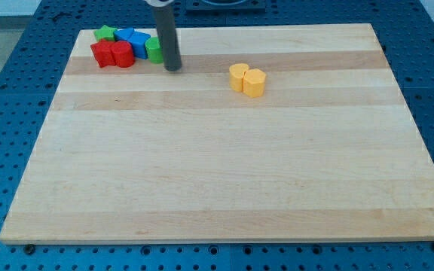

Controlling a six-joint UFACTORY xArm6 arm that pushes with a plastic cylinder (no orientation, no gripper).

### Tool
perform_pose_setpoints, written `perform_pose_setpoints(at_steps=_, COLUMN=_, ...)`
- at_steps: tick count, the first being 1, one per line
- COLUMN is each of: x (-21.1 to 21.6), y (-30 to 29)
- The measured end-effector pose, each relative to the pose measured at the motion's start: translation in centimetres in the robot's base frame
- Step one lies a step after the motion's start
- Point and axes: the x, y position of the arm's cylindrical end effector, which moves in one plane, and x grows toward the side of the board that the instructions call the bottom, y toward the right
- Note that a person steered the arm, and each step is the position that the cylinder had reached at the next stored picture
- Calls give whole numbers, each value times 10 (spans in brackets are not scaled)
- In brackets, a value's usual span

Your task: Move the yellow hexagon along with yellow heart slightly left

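Note:
The yellow hexagon [238, 76] and the yellow heart [254, 82] sit touching each other on the wooden board [217, 173], right of centre near the view's top; the hexagon is on the right. My rod comes down from the top edge, and my tip [172, 68] rests on the board about 85 pixels left of the hexagon, apart from it. The tip stands just right of a green block [154, 50] in the top-left cluster.
A cluster at the view's top left holds a green star [106, 33], blue blocks [132, 38], and red blocks [112, 54]. The board lies on a blue perforated table [13, 113].

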Motion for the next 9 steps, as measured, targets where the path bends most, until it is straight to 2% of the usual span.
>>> perform_pose_setpoints(at_steps=2, x=85, y=99)
perform_pose_setpoints(at_steps=3, x=87, y=172)
perform_pose_setpoints(at_steps=4, x=73, y=173)
perform_pose_setpoints(at_steps=6, x=57, y=107)
perform_pose_setpoints(at_steps=7, x=56, y=104)
perform_pose_setpoints(at_steps=9, x=58, y=201)
